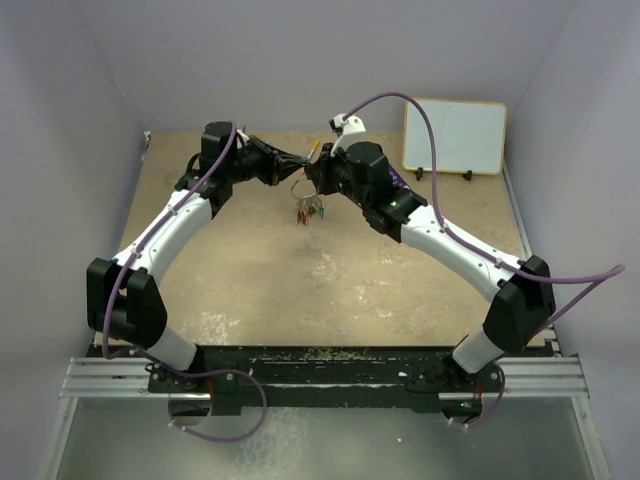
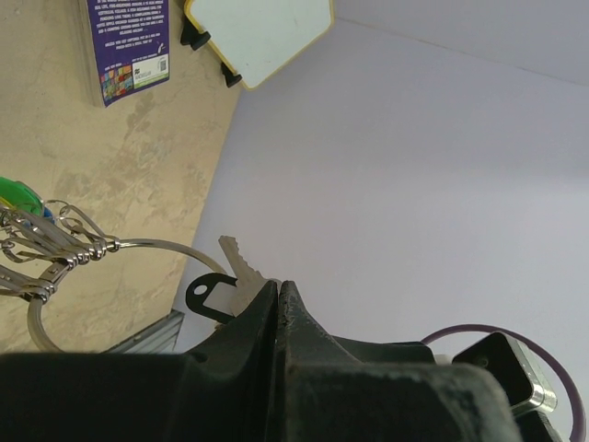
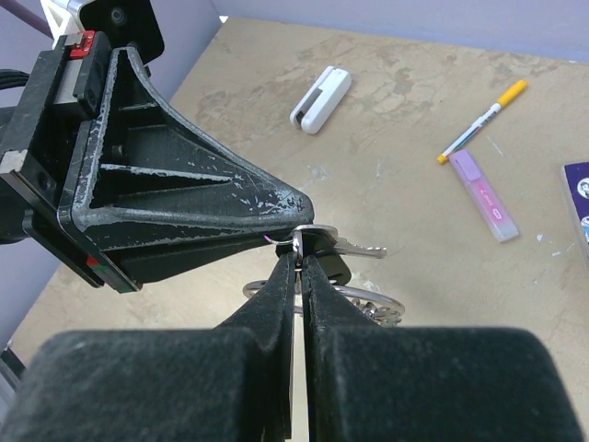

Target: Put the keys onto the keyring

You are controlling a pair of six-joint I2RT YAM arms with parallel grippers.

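Up near the top centre of the overhead view, the two arms meet nose to nose above the tan counter (image 1: 330,280). The left gripper (image 2: 279,296) is closed tight on a silver key (image 2: 236,265), whose toothed blade sticks out past the fingertips. The keyring (image 2: 156,244) is off the counter, its thin wire loop curving in from the left of that wrist view to meet the key. A bunch of small rings sits on it, with a green tag (image 2: 17,195) showing at the frame's left edge. The other tagged keys (image 1: 310,210) dangle below the grippers. The right gripper (image 3: 296,269) is pinched narrow right where the key and wire meet. I cannot tell which of the two it grips.
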